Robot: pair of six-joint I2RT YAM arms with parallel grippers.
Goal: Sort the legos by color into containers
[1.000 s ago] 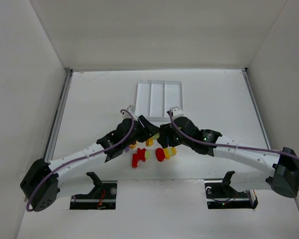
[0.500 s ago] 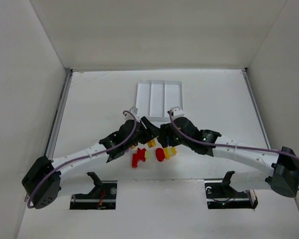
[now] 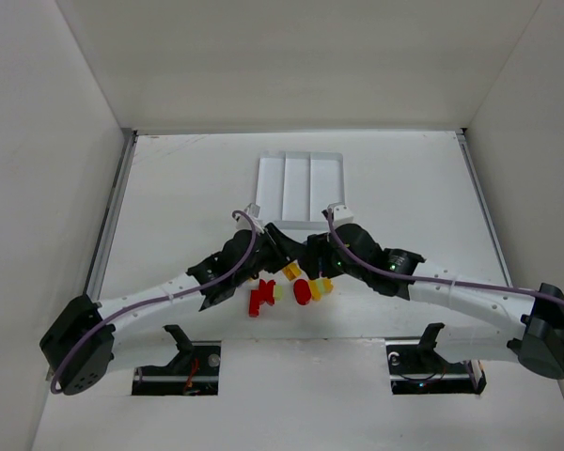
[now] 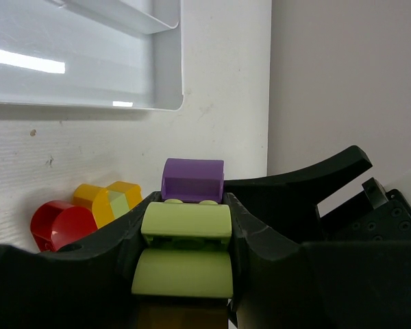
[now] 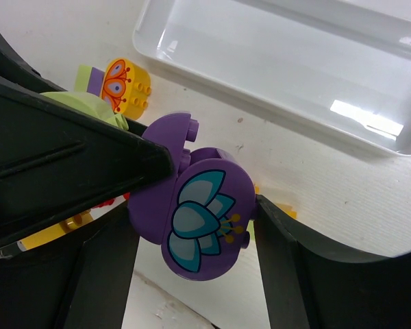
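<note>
Both of our grippers meet over the loose pile just short of the tray (image 3: 301,178), and each has a brick between its jaws. The left gripper (image 4: 192,209) is drawn in narrow on a light green brick (image 4: 186,228), its fingers against both flanks, with the studs facing away from the wrist. The right gripper (image 5: 195,226) stands about half spread and clamps a purple brick (image 5: 198,219) with a flower print, holding it by its two sides.

What the next move turns on is that the tray lies off to the side of both grippers, on the far side from the arm bases. Its long sections run away from us, so a carry toward the back of the table, across either gripper's own line, would reach it. Neither arm is clearly nearer: the two face each other across the tray's near edge.

The tighter relation is between the two loads. In the right wrist view a black finger, probably the left gripper's, lies against the purple brick, so we judge the arms must part sideways before either goes forward.

A red brick (image 3: 257,300) and a yellow brick (image 3: 290,272) lie on the table on our side of the grippers
</note>
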